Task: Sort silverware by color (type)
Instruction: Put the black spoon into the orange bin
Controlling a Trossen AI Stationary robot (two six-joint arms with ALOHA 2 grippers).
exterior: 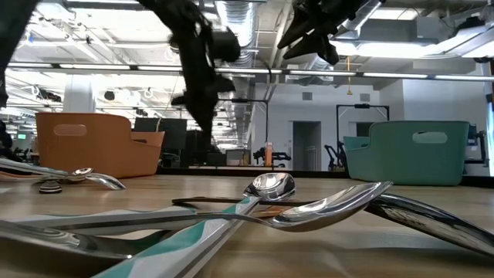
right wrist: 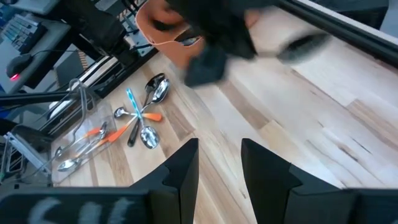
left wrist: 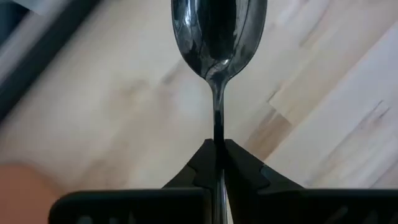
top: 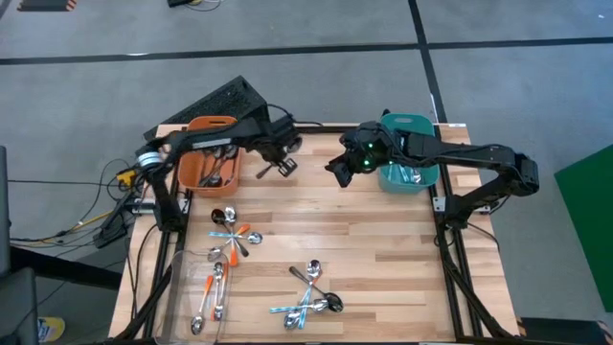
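table [top: 383, 240]: light wood planks, holding the bins, the tray and all the loose silverware.
orange bin [top: 209, 163]: at the table's far left corner; several spoons lie inside it.
teal bin [top: 410, 165]: at the table's far edge, right of the orange bin and well apart from it; a few blue-handled spoons show inside.
clear tray [top: 196, 292]: at the table's near left edge, on the near side of the orange bin; it holds spoons with orange handles.
left arm: reaches across the top of the orange bin toward the table's middle.
left gripper [top: 278, 161]: just right of the orange bin, above bare wood; fingers [left wrist: 245, 168] pressed together on the thin neck of a dark spoon [left wrist: 219, 37], whose shiny bowl sticks out ahead of the fingertips.
right arm: comes in from the table's right edge, passing over the teal bin.
right gripper [top: 340, 168]: just left of the teal bin, between the two bins and above the table; its fingers [right wrist: 183, 165] stand apart with nothing between them.
near pile [top: 311, 292]: a crossed heap of spoons, dark and blue-handled, at the table's near middle, well apart from the orange bin.
left pile [top: 233, 235]: spoons with orange, blue and dark handles crossed together, between the orange bin and the clear tray's far end.
dark spoon: off the table, carried in the left gripper beside the orange bin.
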